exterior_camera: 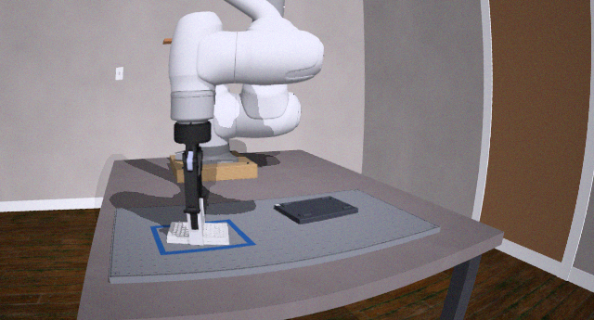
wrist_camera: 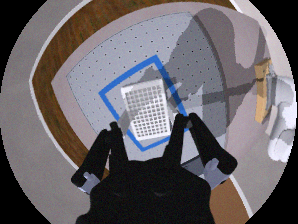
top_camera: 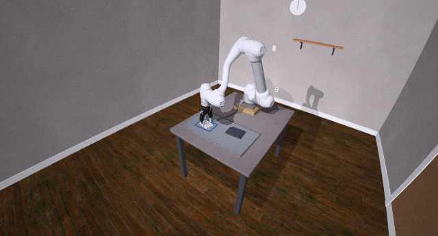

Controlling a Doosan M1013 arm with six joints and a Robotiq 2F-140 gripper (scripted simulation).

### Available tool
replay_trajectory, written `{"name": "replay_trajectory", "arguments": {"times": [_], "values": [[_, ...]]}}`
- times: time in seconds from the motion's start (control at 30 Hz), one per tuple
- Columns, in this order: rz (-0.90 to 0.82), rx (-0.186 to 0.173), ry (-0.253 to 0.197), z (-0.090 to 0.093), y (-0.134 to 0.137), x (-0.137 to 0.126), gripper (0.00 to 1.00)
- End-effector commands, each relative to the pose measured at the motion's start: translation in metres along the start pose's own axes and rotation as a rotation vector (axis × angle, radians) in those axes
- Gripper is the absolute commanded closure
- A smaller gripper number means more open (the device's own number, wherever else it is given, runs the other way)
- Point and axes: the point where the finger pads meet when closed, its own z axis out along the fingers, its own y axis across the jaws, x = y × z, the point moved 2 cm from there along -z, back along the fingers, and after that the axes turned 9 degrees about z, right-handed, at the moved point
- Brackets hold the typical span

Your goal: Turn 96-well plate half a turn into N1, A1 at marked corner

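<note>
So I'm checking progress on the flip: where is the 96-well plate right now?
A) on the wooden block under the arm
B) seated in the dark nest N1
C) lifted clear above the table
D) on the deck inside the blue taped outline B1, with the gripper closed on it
D: the white plate lies inside the blue outline, the gripper shut on its sides, while the dark nest holds no plate.
</note>
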Motion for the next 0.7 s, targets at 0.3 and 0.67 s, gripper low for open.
{"name": "replay_trajectory", "arguments": {"times": [0.3,0.67], "values": [[0.0,0.0,0.0,0.0002,0.0001,0.0,1.0],[0.0,0.0,0.0,-0.0032,0.0001,0.0,1.0]]}}
